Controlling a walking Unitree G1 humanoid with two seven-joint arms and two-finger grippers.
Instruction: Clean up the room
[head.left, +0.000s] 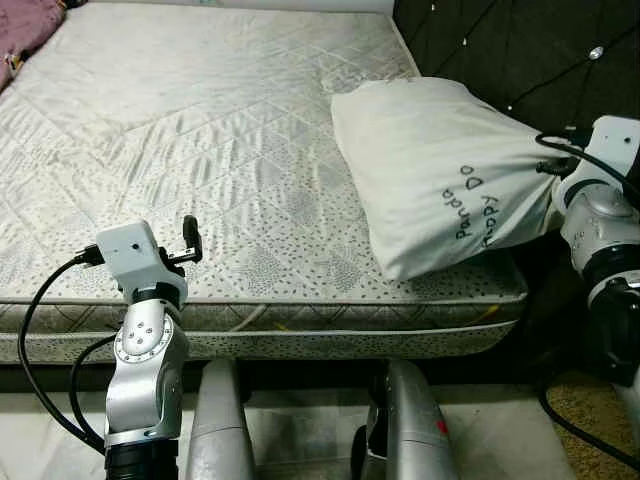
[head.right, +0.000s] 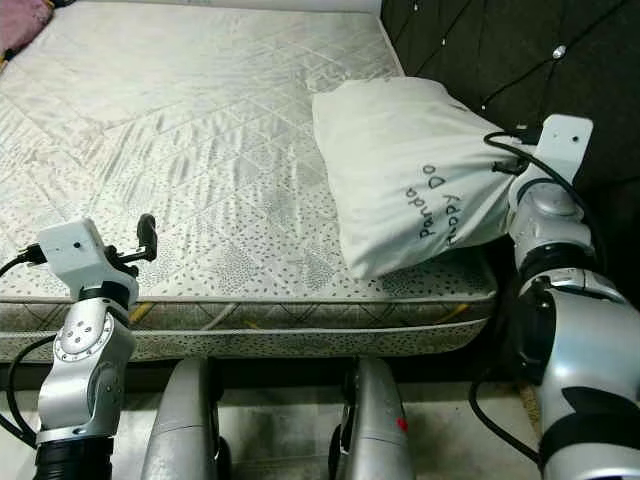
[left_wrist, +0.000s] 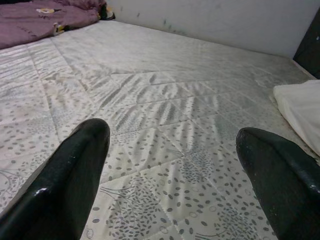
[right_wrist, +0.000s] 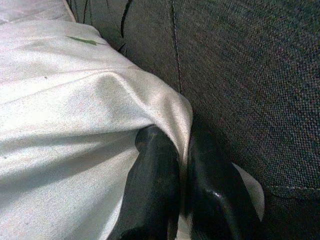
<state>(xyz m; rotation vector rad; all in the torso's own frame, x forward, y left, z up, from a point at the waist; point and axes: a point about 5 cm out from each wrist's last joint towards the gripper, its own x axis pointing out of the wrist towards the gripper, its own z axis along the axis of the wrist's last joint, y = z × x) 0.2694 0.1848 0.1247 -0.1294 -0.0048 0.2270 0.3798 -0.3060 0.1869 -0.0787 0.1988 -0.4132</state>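
Observation:
A white pillow (head.left: 440, 170) printed with dark letters lies at the mattress's (head.left: 200, 150) right end, against the dark headboard. My right gripper (right_wrist: 182, 165) is shut on the pillow's (right_wrist: 75, 110) cloth at its corner nearest the headboard; its wrist (head.left: 600, 160) sits at the pillow's right edge. My left gripper (left_wrist: 172, 165) is open, its black fingers (left_wrist: 75, 175) spread over the bare quilted mattress (left_wrist: 160, 100) near its front edge. One left fingertip (head.left: 191, 238) sticks up beside the white wrist block.
A purple blanket (left_wrist: 45, 17) lies bunched at the bed's far left corner. The tufted dark headboard (head.left: 520, 50) rises on the right, a pale wall (left_wrist: 215, 20) behind the bed. My silver legs (head.left: 400, 420) stand against the bed's front edge.

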